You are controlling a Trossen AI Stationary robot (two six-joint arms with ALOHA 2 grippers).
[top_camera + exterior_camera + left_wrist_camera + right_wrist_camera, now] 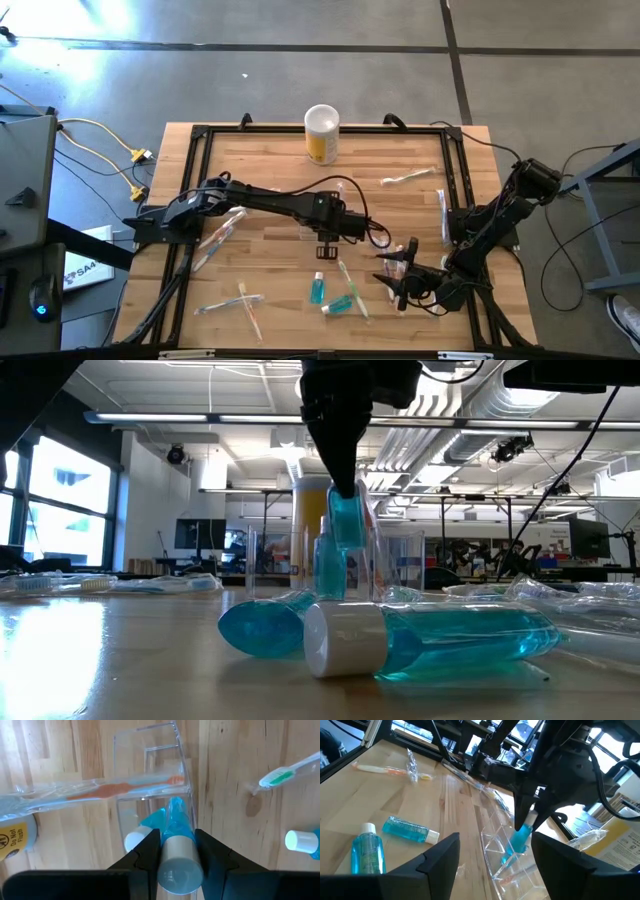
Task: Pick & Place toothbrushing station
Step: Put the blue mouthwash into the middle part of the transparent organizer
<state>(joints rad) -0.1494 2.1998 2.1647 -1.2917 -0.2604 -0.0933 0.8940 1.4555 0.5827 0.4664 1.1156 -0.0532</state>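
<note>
The clear plastic holder [150, 775] stands on the wooden table near its middle, also seen in the right wrist view [502, 851]. It holds a wrapped toothbrush with an orange handle [105, 791] and a teal tube with a white cap [134, 839]. Straight above the holder, my left gripper [178, 857] is shut on a second teal tube [175, 825]. That tube's lower end dips into the holder's open top [519, 845]. My right gripper [502, 865] stands open nearer the table's right side, pointing at the holder with nothing between its fingers. My left gripper pinches the teal tube at its capped upper end [176, 851] between its two fingers [148, 851]. The fingers come from above, pointing steeply down along the tube. The tube hangs nearly upright, cap up, with its lower end inside the holder; I cannot tell whether it touches the bottom.
A yellow canister with a white top [321, 133] stands at the far edge. Two teal tubes [318, 288] [340, 303] lie toward the near edge. Wrapped toothbrushes lie scattered [408, 178] [242, 302] [218, 238]. A black frame [196, 140] borders the table.
</note>
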